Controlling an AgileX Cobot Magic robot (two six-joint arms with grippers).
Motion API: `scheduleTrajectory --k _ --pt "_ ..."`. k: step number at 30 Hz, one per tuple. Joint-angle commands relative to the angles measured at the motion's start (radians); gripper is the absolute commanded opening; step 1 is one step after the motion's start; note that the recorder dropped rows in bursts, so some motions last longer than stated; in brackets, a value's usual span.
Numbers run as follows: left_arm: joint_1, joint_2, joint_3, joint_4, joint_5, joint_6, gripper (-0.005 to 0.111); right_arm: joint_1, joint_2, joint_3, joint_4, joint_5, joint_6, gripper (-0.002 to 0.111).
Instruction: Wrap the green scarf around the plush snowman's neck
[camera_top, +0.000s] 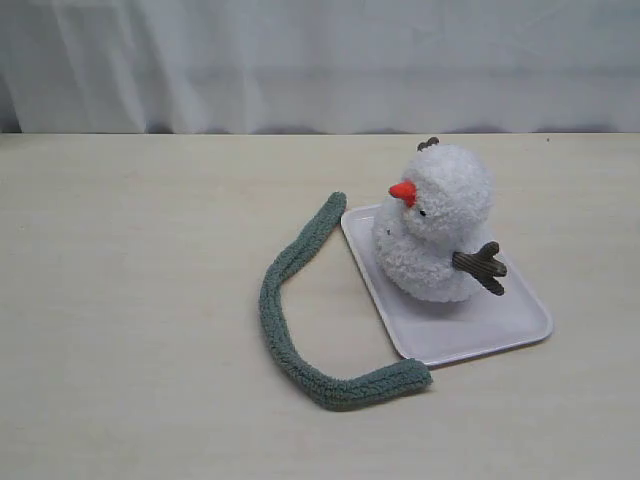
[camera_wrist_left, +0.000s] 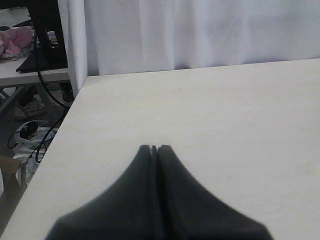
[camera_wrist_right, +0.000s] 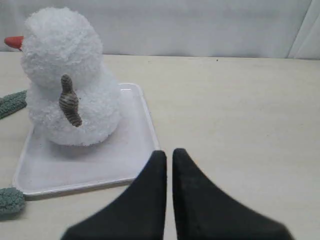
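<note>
The plush snowman (camera_top: 437, 225) stands upright toward the back of the white tray (camera_top: 500, 325). The green scarf (camera_top: 285, 330) lies bowed on the table (camera_top: 130, 300) off the tray's left edge, its ends seemingly touching that edge's two corners. The left gripper (camera_wrist_left: 154, 148) and right gripper (camera_wrist_right: 169, 154) are both clenched, grasping nothing.
</note>
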Motion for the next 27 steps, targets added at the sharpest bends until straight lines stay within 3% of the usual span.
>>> scheduleTrajectory --k 1,7,11,12,16,19,22,27 --pt "0.001 -0.003 0.003 -0.004 -0.008 0.001 0.0 -0.002 -0.004 0.002 -0.06 -0.031 -0.025 0.004" --pt "0.001 -0.003 0.003 -0.004 -0.008 0.001 0.0 -0.002 -0.004 0.002 -0.164 -0.287 -0.026 0.004" --pt "0.001 -0.003 0.003 -0.004 -0.008 0.001 0.0 -0.002 -0.004 0.002 -0.132 -0.613 -0.012 0.004" --pt "0.001 -0.003 0.003 -0.004 -0.008 0.001 0.0 -0.002 -0.004 0.002 -0.094 -0.756 0.074 0.004" --pt "0.001 -0.003 0.003 -0.004 -0.008 0.001 0.0 -0.002 -0.004 0.002 -0.082 -0.994 0.487 0.004" --pt "0.001 -0.003 0.003 -0.004 -0.008 0.001 0.0 -0.002 -0.004 0.002 -0.094 -0.957 0.503 0.004" --pt "0.001 -0.003 0.003 -0.004 -0.008 0.001 0.0 -0.002 -0.004 -0.072 -0.117 -0.717 0.547 0.006" --pt "0.001 -0.003 0.003 -0.004 -0.008 0.001 0.0 -0.002 0.034 -0.17 -0.244 -0.593 0.644 0.024"
